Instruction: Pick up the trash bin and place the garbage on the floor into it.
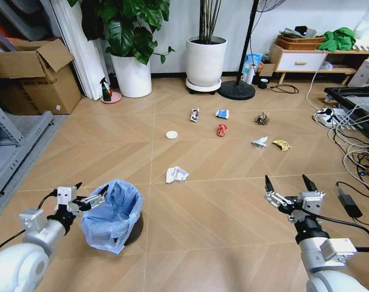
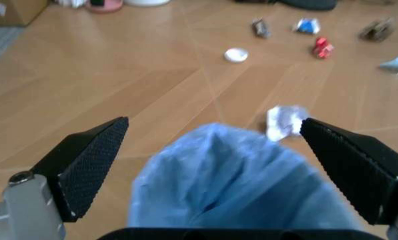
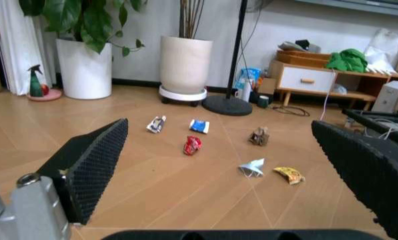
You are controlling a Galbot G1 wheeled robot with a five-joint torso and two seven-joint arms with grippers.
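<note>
The trash bin [image 1: 114, 214], small and dark with a crinkly light blue bag, stands on the floor [image 1: 203, 207] at the near left. My left gripper [image 1: 92, 193] is open at its left rim. In the left wrist view the blue bag [image 2: 232, 185] lies between and below the spread fingers of that gripper [image 2: 213, 122]. My right gripper [image 1: 287, 182] hovers open over bare boards at the near right. Garbage lies ahead: crumpled white paper [image 1: 176, 174], a white disc [image 1: 172, 134], a red can [image 1: 221, 129], a blue wrapper [image 1: 222, 113], brown paper [image 1: 262, 118] and a yellow wrapper [image 1: 282, 145].
Two big white plant pots [image 1: 133, 74] [image 1: 206, 61] and a fan base [image 1: 236, 90] stand along the far wall, with a green spray bottle [image 1: 105, 90] beside them. Cardboard boxes [image 1: 35, 79] and a metal rack [image 1: 8, 152] line the left. Cables [image 1: 349, 143] sprawl at the right.
</note>
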